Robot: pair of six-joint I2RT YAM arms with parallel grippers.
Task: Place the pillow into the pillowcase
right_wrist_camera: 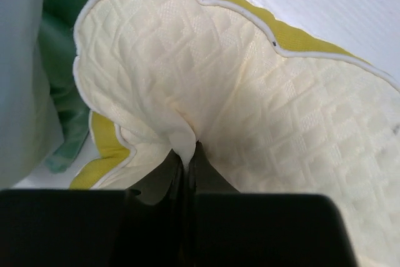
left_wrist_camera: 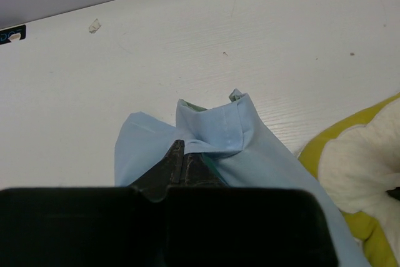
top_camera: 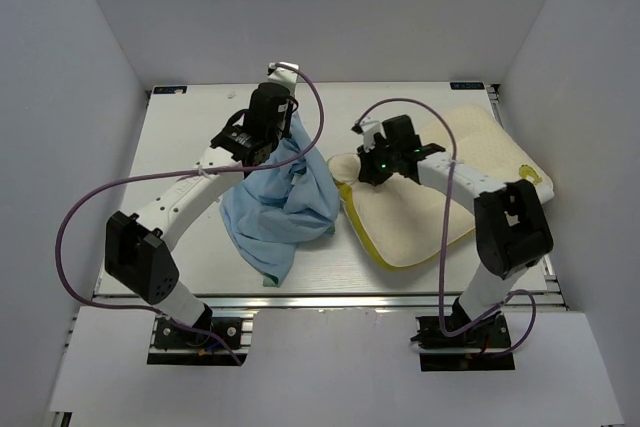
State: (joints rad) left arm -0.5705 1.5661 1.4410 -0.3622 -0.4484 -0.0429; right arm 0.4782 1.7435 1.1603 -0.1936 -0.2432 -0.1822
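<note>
The light blue pillowcase (top_camera: 281, 205) hangs in a bunched drape from my left gripper (top_camera: 283, 132), which is shut on its upper edge (left_wrist_camera: 212, 130); its lower part rests on the table. A green inner face (right_wrist_camera: 65, 42) shows beside the pillow. The cream quilted pillow (top_camera: 440, 197) with a yellow rim (right_wrist_camera: 300, 39) lies at the right. My right gripper (top_camera: 372, 169) is shut on a pinched fold of the pillow's cover (right_wrist_camera: 187, 148) near its left corner, which is lifted and curled.
The white table (top_camera: 190, 137) is walled in by grey panels on three sides. A purple cable (top_camera: 90, 197) loops off the left arm, another (top_camera: 445, 247) off the right. The metal rail (top_camera: 330, 299) marks the near edge.
</note>
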